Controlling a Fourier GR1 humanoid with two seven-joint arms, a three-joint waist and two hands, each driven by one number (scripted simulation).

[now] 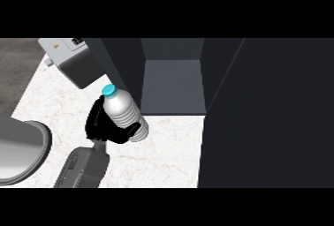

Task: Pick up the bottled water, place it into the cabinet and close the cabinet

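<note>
**A:** Going from 9 o'clock across, what do you make out?

**B:** A large grey rounded form at 8 o'clock; I cannot tell what it is. A grey boxy appliance stands at 11 o'clock on the white marbled tabletop.

**A:** And the hand?

**B:** The black left hand, just left of centre, has its fingers wrapped round the clear ribbed plastic water bottle. The grip sits low on the body, probably so that the top can enter the opening first.

**A:** How does the bottle look?

**B:** Pale and glossy, with ringed sides and a turquoise cap, leaning toward 11 o'clock. It is just beside the left wall of the dark cabinet, outside it.

**A:** And the cabinet itself?

**B:** It gapes at 12 o'clock, showing a grey floor inside. Its door is swung wide at 3 o'clock, leaving the way in free.
</note>
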